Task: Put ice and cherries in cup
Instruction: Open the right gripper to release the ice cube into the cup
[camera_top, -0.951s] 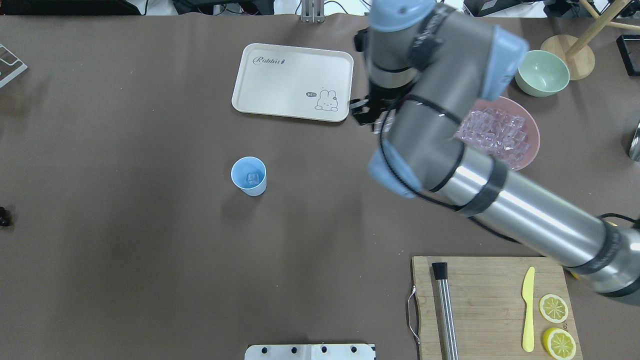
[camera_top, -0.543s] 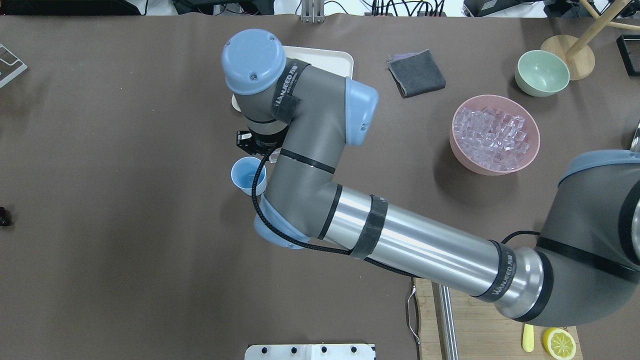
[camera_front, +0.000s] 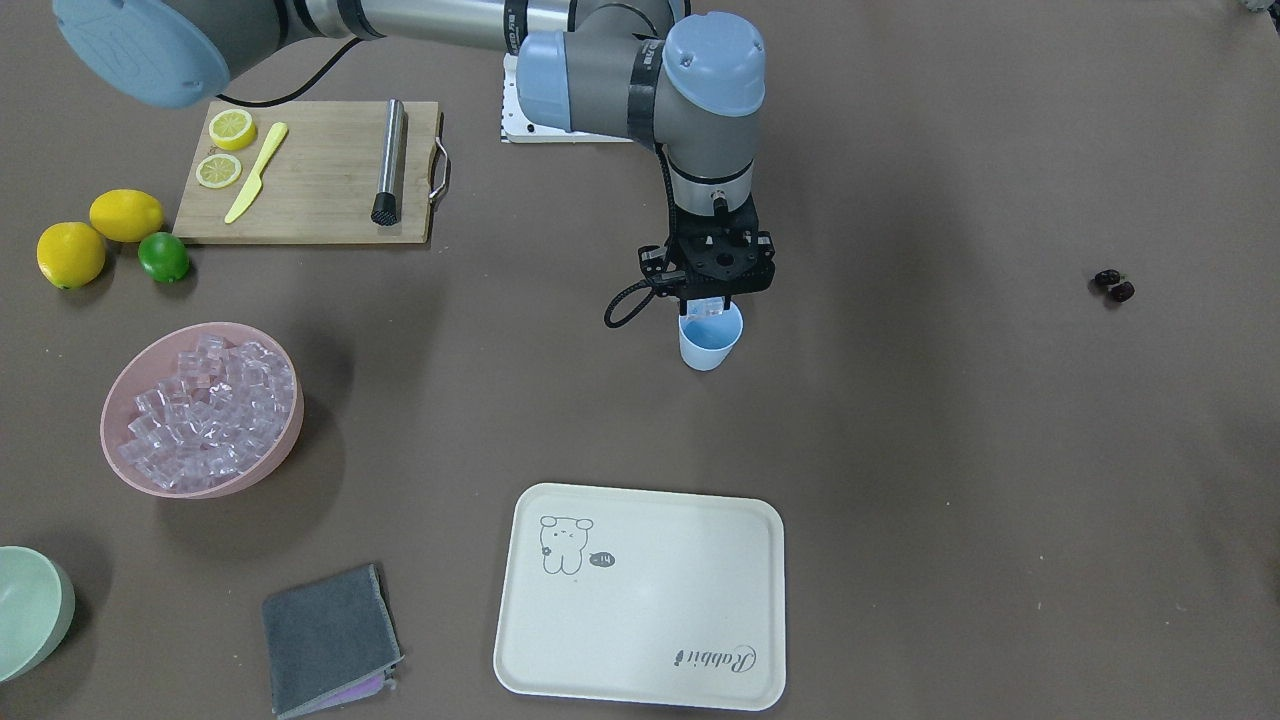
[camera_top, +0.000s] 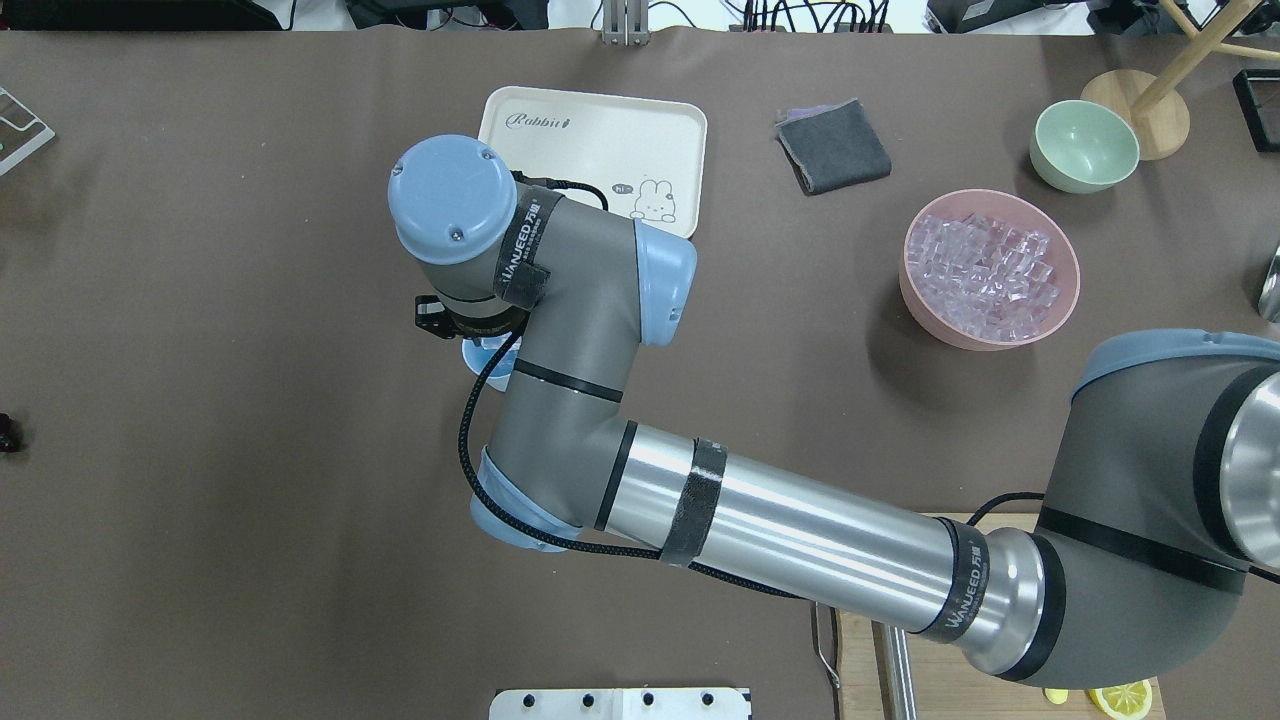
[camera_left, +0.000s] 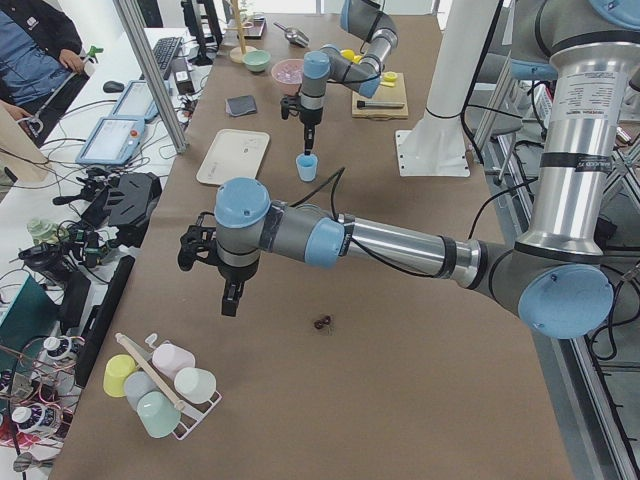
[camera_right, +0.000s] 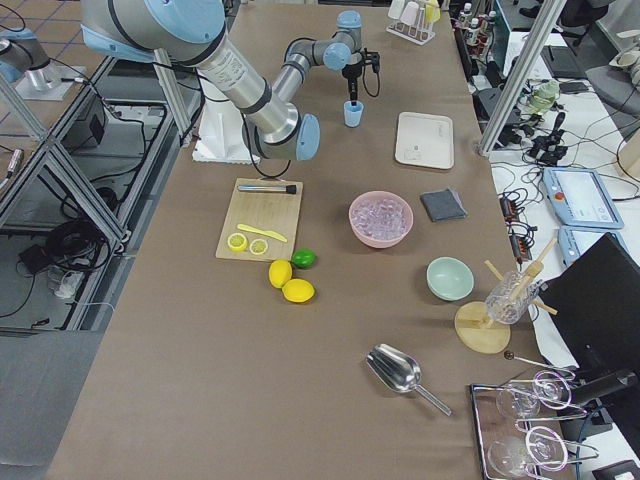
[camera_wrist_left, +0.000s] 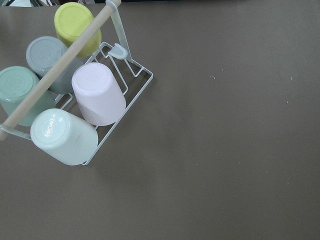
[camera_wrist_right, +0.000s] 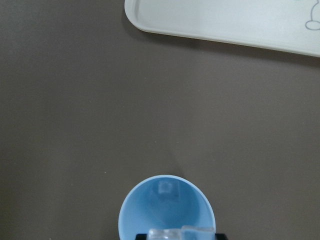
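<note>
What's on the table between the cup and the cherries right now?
Nothing. In the front-facing view, the stretch of brown table between the cup and the cherries is bare.

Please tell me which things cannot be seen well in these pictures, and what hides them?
- Overhead view: the right arm's wrist covers the small light-blue plastic cup; only a sliver shows.
- Right wrist view: the bottom edge cuts off the two clear ice cubes and the right gripper holding them.
- Exterior left view: the right gripper is too small to tell open or shut.
- Overhead view: the left edge cuts the pair of dark red cherries.
</note>
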